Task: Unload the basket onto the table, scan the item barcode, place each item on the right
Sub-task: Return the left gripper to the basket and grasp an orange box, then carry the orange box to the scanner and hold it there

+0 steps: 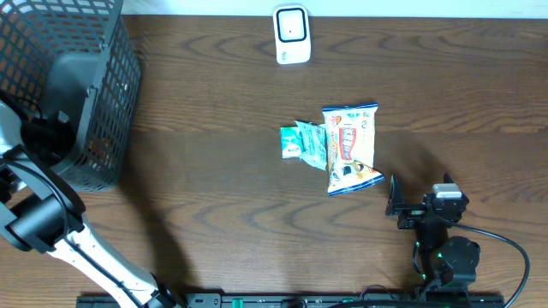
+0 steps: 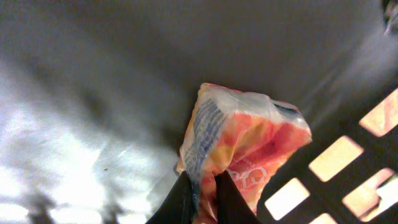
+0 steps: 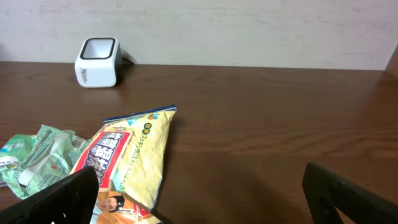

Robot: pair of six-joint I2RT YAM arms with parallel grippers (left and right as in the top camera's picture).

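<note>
Low in the left wrist view, my left pincer [image 2: 203, 194] pinches an orange snack packet [image 2: 249, 146] inside the basket [image 1: 103, 103]: grasp made, so next I'd need to lift it out toward the scanner [image 1: 291, 36], top centre overhead.

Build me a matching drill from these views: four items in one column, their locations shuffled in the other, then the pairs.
1 orange packet
2 yellow bag
3 green packet
4 white scanner

A far table edge
B mid-table, nearest the open right gripper
C pinched by the shut left gripper, inside the basket
D against the yellow bag, on its basket side

Pairs: 1-C, 2-B, 3-D, 4-A
</note>
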